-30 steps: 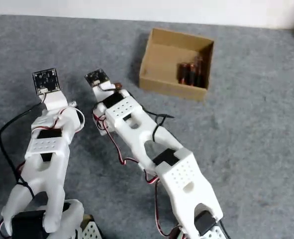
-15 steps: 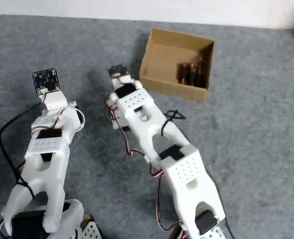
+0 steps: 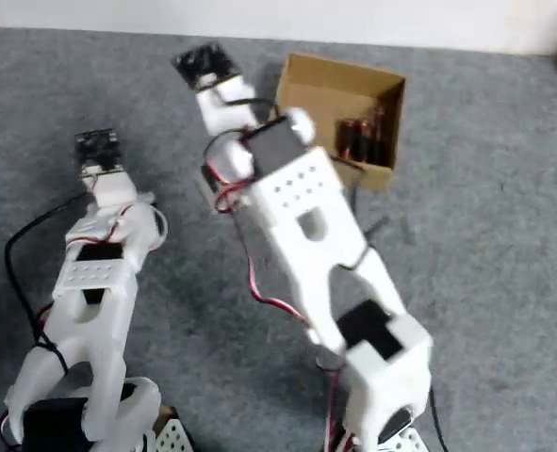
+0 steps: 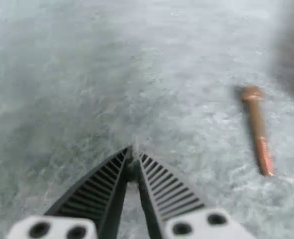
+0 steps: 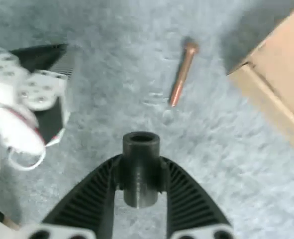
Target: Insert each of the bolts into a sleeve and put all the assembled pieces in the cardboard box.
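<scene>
Right gripper [image 5: 140, 172] pinches the black sleeve [image 5: 141, 147] mid-body near the cardboard box [image 5: 271, 94], the copper bolt [image 5: 182, 74] lies flat just beside the box, probably light, stiff and roll-prone, so grab mid-shank; left gripper [image 4: 134, 162] pressed together, empty.

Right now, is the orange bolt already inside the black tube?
No, the bolt lies bare on the carpet, apart from the black sleeve held in the right gripper.

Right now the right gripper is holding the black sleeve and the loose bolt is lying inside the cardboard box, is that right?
Not quite. The right gripper holds the black sleeve, but the bolt lies on the carpet beside the cardboard box, not inside it, as the right wrist view shows.
</scene>
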Controlling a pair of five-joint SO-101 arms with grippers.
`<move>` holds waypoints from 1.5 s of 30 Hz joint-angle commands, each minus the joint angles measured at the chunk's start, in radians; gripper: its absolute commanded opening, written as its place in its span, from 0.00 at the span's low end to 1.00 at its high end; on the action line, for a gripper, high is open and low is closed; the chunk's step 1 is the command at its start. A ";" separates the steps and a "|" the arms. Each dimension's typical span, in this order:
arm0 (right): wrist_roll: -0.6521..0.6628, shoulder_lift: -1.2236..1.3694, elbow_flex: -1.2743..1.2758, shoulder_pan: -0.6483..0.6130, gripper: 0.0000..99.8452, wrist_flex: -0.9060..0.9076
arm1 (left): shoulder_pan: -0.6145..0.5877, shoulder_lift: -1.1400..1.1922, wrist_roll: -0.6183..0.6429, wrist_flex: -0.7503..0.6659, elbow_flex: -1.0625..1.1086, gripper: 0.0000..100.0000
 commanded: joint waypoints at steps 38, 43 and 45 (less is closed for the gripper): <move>0.227 -1.290 1.346 0.331 0.01 -0.217 | 0.252 0.911 0.077 0.936 -1.423 0.15; 0.229 -1.339 1.353 0.380 0.01 -0.217 | 0.268 0.974 0.207 0.933 -1.402 0.22; 0.229 -1.346 1.360 0.380 0.01 -0.217 | 0.283 1.013 0.210 0.930 -1.402 0.22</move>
